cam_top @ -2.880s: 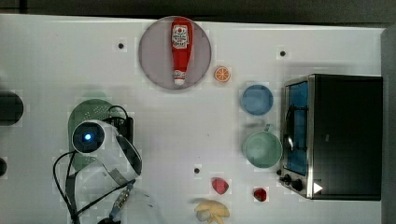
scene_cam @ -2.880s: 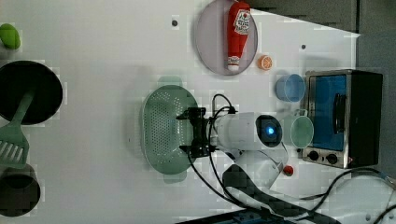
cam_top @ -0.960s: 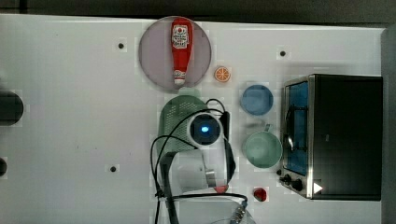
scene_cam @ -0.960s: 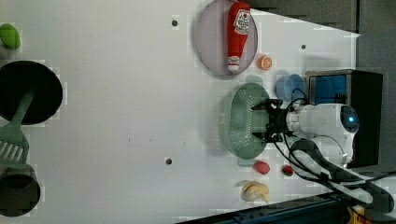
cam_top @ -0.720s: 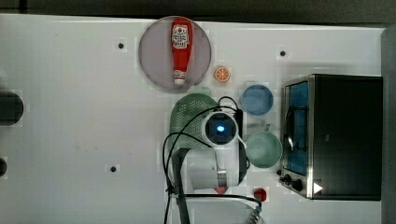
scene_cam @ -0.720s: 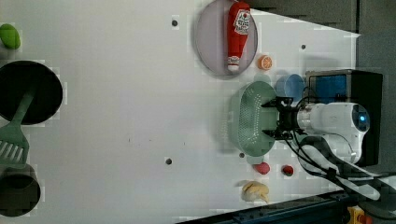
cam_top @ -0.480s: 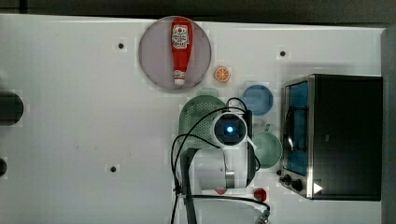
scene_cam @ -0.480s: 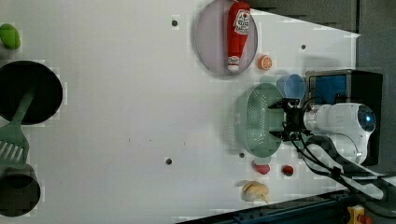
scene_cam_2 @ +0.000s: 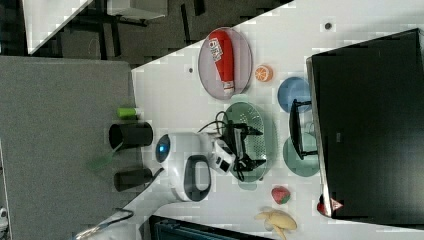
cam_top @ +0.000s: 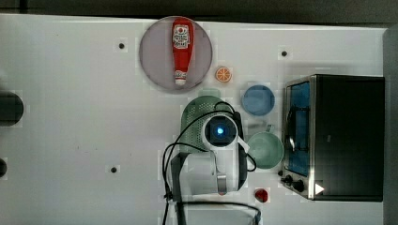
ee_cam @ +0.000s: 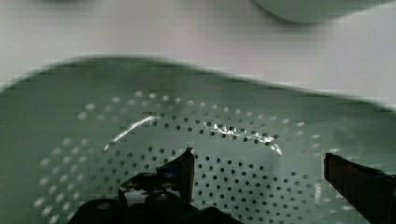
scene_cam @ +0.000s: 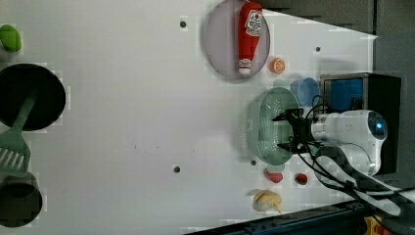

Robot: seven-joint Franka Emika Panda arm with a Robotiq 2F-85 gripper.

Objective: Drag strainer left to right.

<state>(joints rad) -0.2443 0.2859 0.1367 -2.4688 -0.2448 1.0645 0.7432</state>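
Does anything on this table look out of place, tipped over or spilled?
The ketchup bottle lies on its side across the round plate instead of standing upright. Nothing looks spilled or broken.

White tabletop (cam_top: 70, 117) under even light; grey panel (scene_cam_2: 60, 110) beside it, dark floor (scene_cam_2: 145, 30) beyond.

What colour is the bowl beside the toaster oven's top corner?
Blue; the bowl shows best in the top view.
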